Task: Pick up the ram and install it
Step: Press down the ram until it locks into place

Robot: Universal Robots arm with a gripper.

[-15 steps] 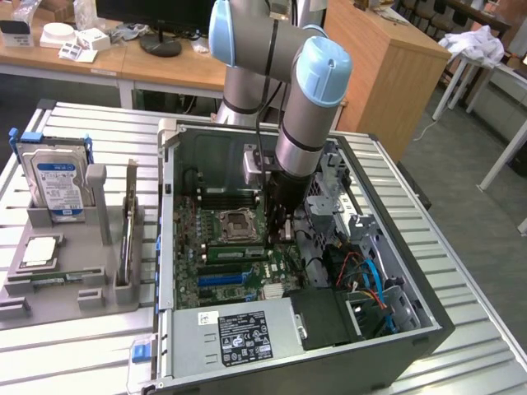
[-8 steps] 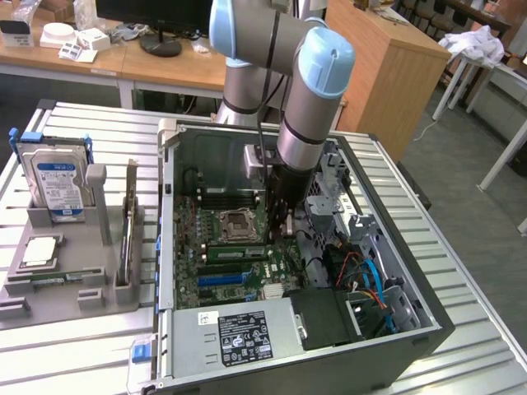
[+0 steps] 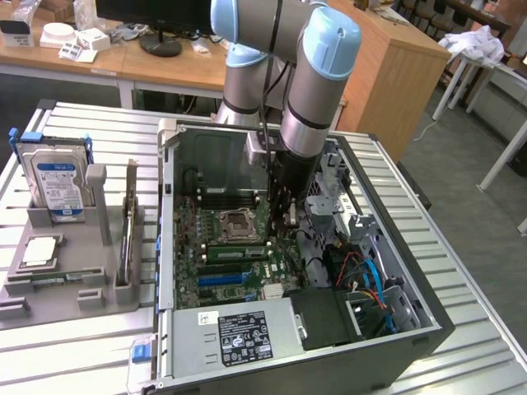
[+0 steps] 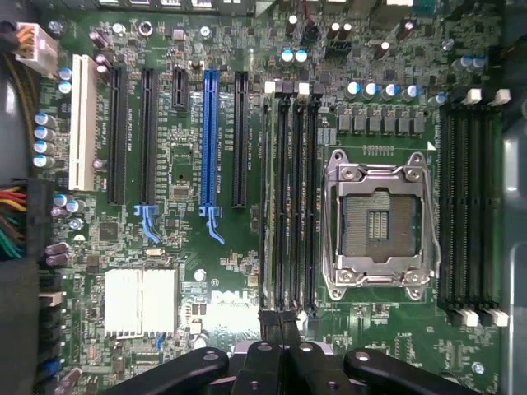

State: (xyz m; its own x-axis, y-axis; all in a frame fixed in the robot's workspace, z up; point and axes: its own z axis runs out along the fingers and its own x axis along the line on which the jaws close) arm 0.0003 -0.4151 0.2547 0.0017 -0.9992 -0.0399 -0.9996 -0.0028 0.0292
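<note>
1. At the exterior view's left: a grey tray (image 3: 82, 288) on the slatted table, carrying a silver hard drive (image 3: 56, 181) with a blue label, upright in its holder, and a small square processor chip (image 3: 39, 251) lying flat nearer the camera.
2. Just right of the tray: an open computer case (image 3: 169, 247) on its side, motherboard (image 3: 210, 284) exposed, labelled power supply (image 3: 245, 336) at the near end.
3. Mid-board: the ram (image 3: 235, 252), a long green stick, lying along the memory slots just beside the empty processor socket (image 3: 237, 224). In the wrist view, seen edge-on as a pale green strip (image 4: 267, 197) in the slot of that bank farthest from the socket (image 4: 380, 222); looks seated, though how fully cannot be told.
4. Right of the socket: the gripper (image 3: 290, 220) reaching down into the case from the grey-and-blue arm (image 3: 317, 74). In the wrist view, gripper (image 4: 284, 317) over the end of the same slot bank, jaws pressed together with nothing visible between them, near the ram but not gripping it.
5. At the exterior view's right: orange and blue cables (image 3: 366, 276) bundled inside the case.
</note>
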